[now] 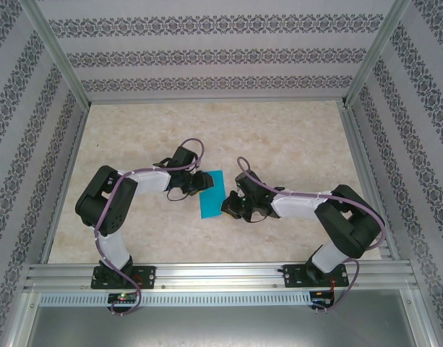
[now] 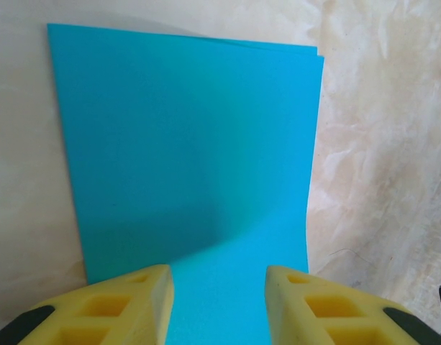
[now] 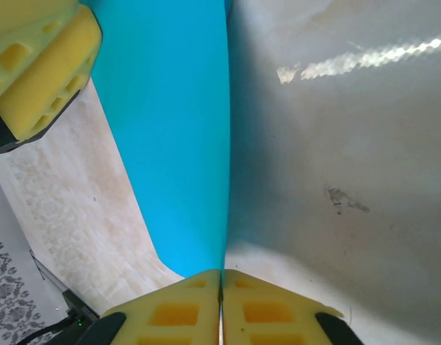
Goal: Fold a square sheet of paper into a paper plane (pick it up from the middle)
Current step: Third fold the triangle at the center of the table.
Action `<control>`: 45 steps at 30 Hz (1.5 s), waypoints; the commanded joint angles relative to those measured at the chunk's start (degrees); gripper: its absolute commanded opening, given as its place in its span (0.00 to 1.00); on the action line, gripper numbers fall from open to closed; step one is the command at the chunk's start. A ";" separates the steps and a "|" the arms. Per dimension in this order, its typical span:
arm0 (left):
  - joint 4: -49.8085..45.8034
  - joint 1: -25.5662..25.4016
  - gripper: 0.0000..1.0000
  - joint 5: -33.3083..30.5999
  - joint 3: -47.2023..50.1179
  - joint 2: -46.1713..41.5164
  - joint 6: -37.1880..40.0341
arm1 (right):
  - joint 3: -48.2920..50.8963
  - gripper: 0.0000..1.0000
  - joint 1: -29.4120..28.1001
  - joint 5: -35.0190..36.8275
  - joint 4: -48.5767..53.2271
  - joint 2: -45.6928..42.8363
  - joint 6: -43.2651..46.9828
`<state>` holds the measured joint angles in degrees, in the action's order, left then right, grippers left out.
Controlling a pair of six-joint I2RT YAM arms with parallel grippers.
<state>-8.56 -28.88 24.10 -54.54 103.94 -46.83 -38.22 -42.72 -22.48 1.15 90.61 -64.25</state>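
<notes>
The square sheet of paper (image 1: 211,194) is bright cyan-blue and lies at the table's middle between both arms. In the left wrist view the paper (image 2: 198,144) looks folded double, with two edges showing at its far right corner. My left gripper (image 2: 219,277) hovers over the left side of its far half with the yellow fingers apart and nothing pinched. My right gripper (image 3: 221,274) is shut on the paper's (image 3: 177,144) edge, and the sheet rises edge-on from between its pads. In the top view the left gripper (image 1: 198,182) is at the paper's left side. The right gripper (image 1: 228,208) is at the lower right corner.
The left gripper's yellow fingers (image 3: 40,65) show at the top left of the right wrist view, close to the paper. The marbled table (image 1: 293,144) is boxed in by patterned walls (image 1: 207,58). An aluminium rail (image 1: 221,275) runs along the near edge.
</notes>
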 commanded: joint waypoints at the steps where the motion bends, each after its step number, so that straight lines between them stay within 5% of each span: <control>1: 0.13 0.63 0.41 0.80 1.04 0.10 1.09 | 0.30 0.04 0.27 1.82 -2.27 -1.15 -0.86; 5: 2.36 0.69 0.46 2.42 0.59 -3.51 2.43 | -0.92 0.01 0.27 1.93 -1.17 -0.44 0.16; 9: -0.58 0.78 0.51 -2.87 -0.75 -7.10 5.59 | -1.42 0.00 0.24 2.70 0.61 -0.77 1.10; 21: -4.83 0.89 0.43 -6.05 -3.55 0.92 7.45 | -3.85 0.00 0.09 2.13 0.57 0.10 2.15; 45: -5.21 0.89 0.42 -4.41 -4.12 2.58 8.76 | -13.27 0.03 -0.79 0.07 -4.50 10.93 5.16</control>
<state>-11.64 -28.23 19.14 -57.74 104.92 -39.22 -49.93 -42.76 -21.76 -1.85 100.18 -60.77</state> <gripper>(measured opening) 0.425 0.044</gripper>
